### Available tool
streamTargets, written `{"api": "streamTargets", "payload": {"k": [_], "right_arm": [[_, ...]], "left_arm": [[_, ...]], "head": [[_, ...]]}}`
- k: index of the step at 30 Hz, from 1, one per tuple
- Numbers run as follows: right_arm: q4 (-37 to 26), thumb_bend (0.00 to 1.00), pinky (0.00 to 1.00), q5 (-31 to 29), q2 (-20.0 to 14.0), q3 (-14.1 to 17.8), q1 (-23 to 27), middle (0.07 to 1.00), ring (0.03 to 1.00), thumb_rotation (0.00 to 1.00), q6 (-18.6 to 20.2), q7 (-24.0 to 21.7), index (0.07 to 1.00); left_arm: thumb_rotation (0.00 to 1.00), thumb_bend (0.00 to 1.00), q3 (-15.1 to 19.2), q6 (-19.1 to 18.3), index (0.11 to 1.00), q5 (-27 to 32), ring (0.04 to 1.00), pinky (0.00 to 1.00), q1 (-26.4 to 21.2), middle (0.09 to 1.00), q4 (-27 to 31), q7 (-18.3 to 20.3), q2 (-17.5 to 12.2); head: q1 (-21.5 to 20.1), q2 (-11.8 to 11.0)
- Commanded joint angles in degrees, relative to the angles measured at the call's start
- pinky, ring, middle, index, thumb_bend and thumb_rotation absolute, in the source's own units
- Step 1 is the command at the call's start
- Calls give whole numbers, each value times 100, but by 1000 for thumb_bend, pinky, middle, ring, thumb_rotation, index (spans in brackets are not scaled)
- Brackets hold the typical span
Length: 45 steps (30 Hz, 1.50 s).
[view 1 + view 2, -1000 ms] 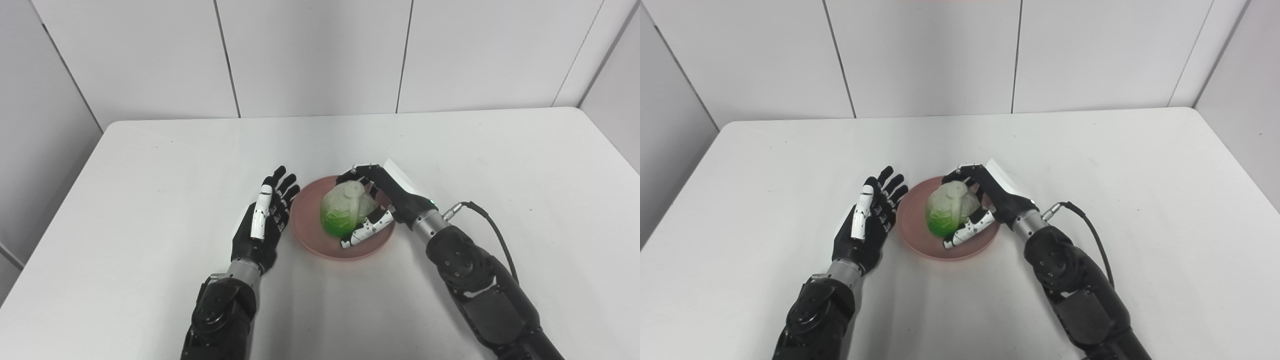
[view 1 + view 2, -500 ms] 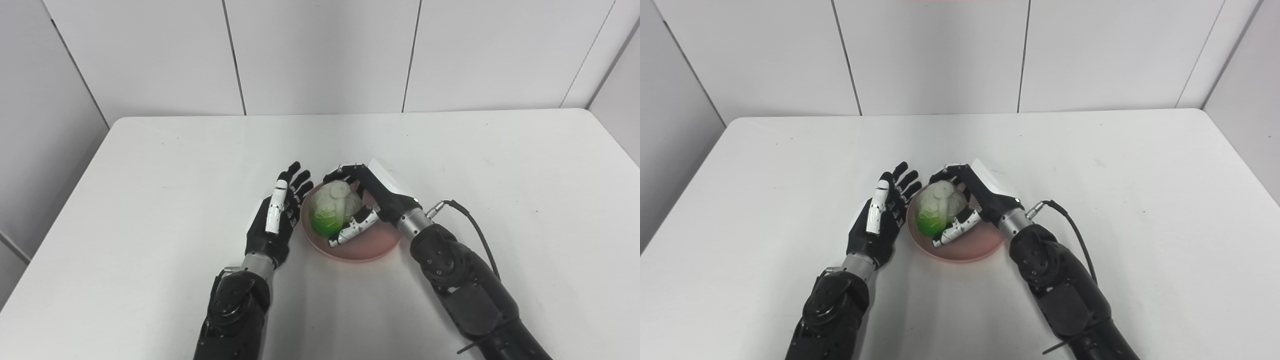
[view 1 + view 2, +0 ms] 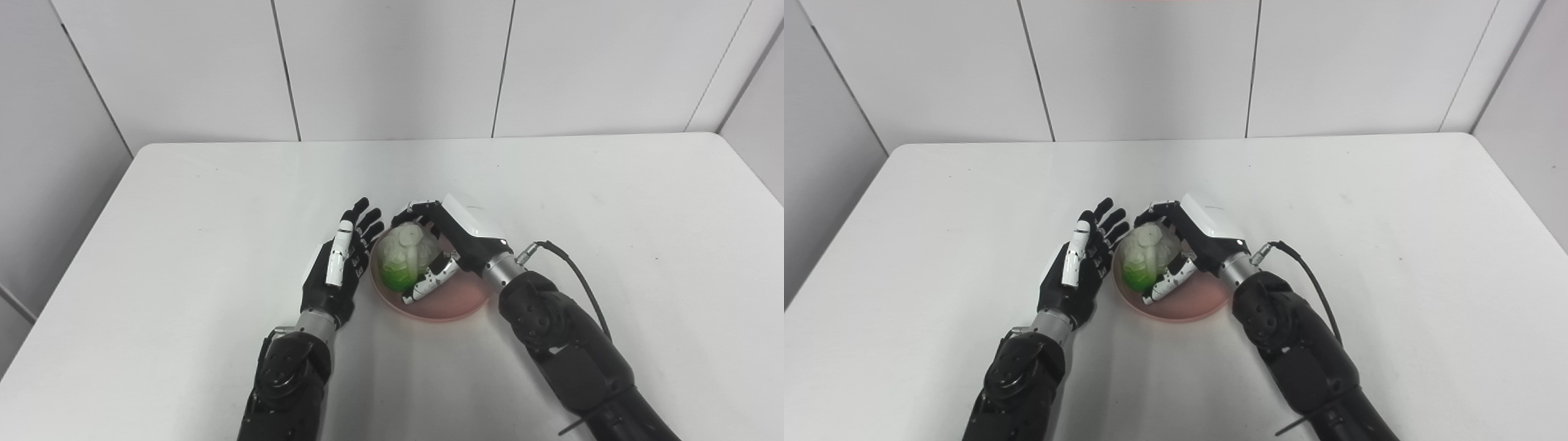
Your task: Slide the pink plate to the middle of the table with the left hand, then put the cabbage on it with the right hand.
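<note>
The left hand [image 3: 331,278] rests on the white tabletop [image 3: 184,245] with its fingers [image 3: 358,223] straight, spread and holding nothing. Just past those fingertips sits the pink plate [image 3: 450,301]. The cabbage [image 3: 404,257] is on the plate, and the right hand [image 3: 456,245] has its fingers wrapped around it. The cabbage looks round, bumpy and a bit heavy, so it could roll. I think a wide hold around its fat middle is best, not squeezing hard

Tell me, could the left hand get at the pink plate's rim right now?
Probably yes. The left hand is open right beside the pink plate, nothing between them. The right hand and the cabbage sit over the plate, not that edge.
</note>
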<state>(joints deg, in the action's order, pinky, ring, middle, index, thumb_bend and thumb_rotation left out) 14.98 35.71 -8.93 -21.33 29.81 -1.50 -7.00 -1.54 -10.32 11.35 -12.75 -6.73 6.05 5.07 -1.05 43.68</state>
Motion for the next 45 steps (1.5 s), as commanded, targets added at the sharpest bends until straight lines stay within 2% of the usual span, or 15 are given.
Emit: {"api": "streamTargets", "payload": {"k": [1,3,7,12,15,20,26,31,35,36,38,39,40,42,45], "right_arm": [[-300,769,517,96,-62,13,207,633,592,101,197,-87,637],[-442,816,513,170,-95,7,187,648,595,126,300,-191,682],[-773,815,545,253,-197,-11,156,680,630,197,577,-537,723],[-1172,858,597,420,-365,-97,175,757,701,373,907,-1055,805],[-1410,913,678,431,-462,-116,205,858,809,483,1119,-1415,898],[-1559,994,700,351,-533,-38,222,916,863,581,1120,-1538,964],[-1652,1000,784,-17,-580,141,281,994,932,699,1079,-1669,1000],[-1862,1000,774,-342,-608,277,280,1000,948,710,1210,-1873,1000],[-1910,1000,797,-962,-458,626,129,1000,961,668,739,-1523,1000],[-1915,1000,798,-1002,-378,738,39,1000,961,667,430,-1180,1000],[-1933,1000,849,-937,-259,889,-96,1000,955,740,8,-602,1000],[-1960,1000,841,-848,-195,973,-169,1000,949,830,-140,-278,1000],[-1993,996,817,-895,-120,1081,-237,1000,930,913,-211,-71,1000],[-2050,953,915,-1193,63,1321,-363,1000,979,986,-217,179,1000],[-2132,877,988,-1775,313,1678,-561,1000,998,999,-80,334,1000]], "left_arm": [[1000,428,-2,-164,942,-7,945,939,54,944,-115,6,-17],[1000,428,0,-193,943,-1,946,940,62,946,-91,9,-26],[1000,435,7,-254,946,-1,944,937,75,947,-36,-3,-39],[1000,435,15,-257,945,13,944,941,91,951,-4,31,-76],[1000,440,10,-286,941,-13,947,939,99,946,24,31,-99],[1000,445,14,-335,940,-8,948,935,107,943,76,26,-117],[1000,446,95,-437,929,92,949,933,128,944,147,19,-79],[1000,439,120,-426,932,135,950,932,153,946,190,45,-84],[1000,451,105,-350,935,93,942,933,154,946,165,33,-120],[1000,452,101,-335,935,61,942,932,160,946,181,9,-123],[1000,460,98,-287,935,16,932,927,172,937,201,-21,-131],[1000,463,98,-260,937,-5,932,930,183,936,225,-34,-132],[1000,466,96,-210,939,-23,934,934,194,936,246,-36,-135],[1000,455,97,-108,946,-41,940,941,207,940,272,-15,-146],[1000,440,87,20,959,-34,948,935,254,951,367,70,-177]], "head": [[-15,15],[-30,21],[-61,27],[-117,29],[-141,30],[-179,27],[-223,8],[-254,-1],[-273,-15],[-295,-30],[-337,-47],[-356,-61],[-377,-76],[-425,-126],[-516,-231]]}}
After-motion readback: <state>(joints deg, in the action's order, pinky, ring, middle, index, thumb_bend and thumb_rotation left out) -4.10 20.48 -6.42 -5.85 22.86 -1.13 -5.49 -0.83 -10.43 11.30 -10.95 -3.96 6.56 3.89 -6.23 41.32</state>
